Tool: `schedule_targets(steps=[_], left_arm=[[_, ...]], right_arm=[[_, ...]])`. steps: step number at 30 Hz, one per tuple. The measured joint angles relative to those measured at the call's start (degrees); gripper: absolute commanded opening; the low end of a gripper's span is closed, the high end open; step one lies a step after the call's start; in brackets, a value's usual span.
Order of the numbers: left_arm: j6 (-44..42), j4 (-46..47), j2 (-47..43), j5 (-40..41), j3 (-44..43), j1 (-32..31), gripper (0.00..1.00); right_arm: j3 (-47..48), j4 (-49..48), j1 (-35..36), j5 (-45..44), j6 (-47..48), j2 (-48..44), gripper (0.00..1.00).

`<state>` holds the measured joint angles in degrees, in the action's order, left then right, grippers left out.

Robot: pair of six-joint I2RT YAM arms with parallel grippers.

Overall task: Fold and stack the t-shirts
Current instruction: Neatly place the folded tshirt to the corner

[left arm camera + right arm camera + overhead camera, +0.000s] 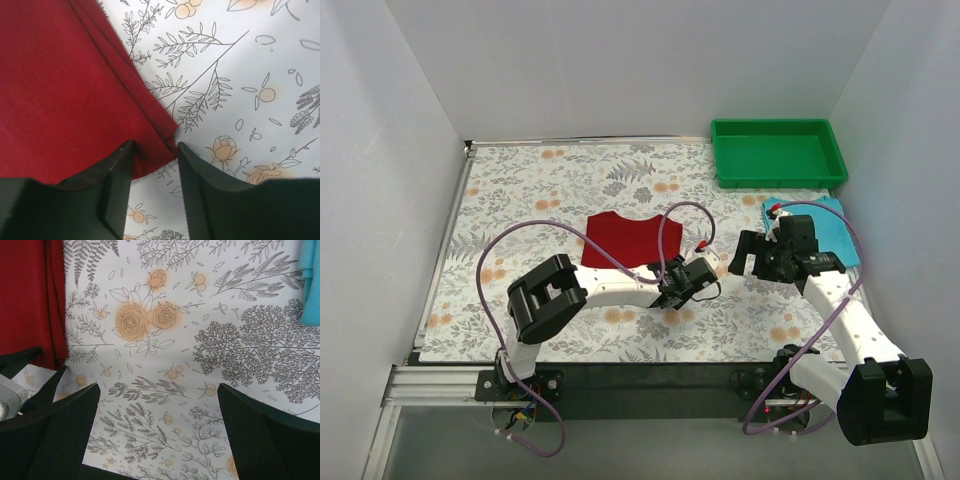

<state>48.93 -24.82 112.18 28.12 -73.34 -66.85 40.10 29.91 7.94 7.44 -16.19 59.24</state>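
The dark red t-shirt (628,238) lies flat as a folded rectangle in the middle of the floral tablecloth. My left gripper (690,274) sits at its near right corner. In the left wrist view the jaws (155,147) stand partly open, with the shirt's layered corner (75,90) between the fingertips. The light blue t-shirt (823,226) lies folded at the right, partly hidden by my right arm; its edge shows in the right wrist view (311,285). My right gripper (748,256) hangs wide open and empty (157,390) over bare tablecloth between the two shirts.
A green plastic tray (778,152) stands at the back right corner, just beyond the blue shirt. White walls close in the left, back and right sides. Purple cables loop over the left arm above the red shirt.
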Motion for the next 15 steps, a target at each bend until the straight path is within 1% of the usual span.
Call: schedule_targets(steps=[1, 2, 3, 6, 10, 15], left_arm=[[-0.2, 0.0, 0.3, 0.4, 0.0, -0.1, 0.31], [-0.3, 0.0, 0.6, 1.0, -0.1, -0.3, 0.24], [-0.3, 0.0, 0.9, 1.6, -0.2, -0.3, 0.12], [-0.3, -0.1, 1.6, 3.5, -0.3, -0.6, 0.00], [0.8, 0.0, 1.1, 3.8, 0.0, -0.7, 0.00], [3.5, -0.4, -1.8, 2.3, 2.1, -0.6, 0.00]], right_arm=[[-0.3, -0.2, 0.0, 0.5, -0.2, 0.0, 0.87], [-0.7, -0.5, 0.0, 1.5, -0.5, 0.1, 0.87], [-1.1, -1.1, 0.0, 2.6, -0.8, 0.4, 0.86], [-3.2, -4.1, 0.0, 6.6, -2.5, 1.8, 0.86], [-6.3, -10.4, 0.0, 12.5, -6.7, 5.4, 0.86], [-10.4, -22.2, 1.1, 18.0, -15.8, 10.9, 0.86]])
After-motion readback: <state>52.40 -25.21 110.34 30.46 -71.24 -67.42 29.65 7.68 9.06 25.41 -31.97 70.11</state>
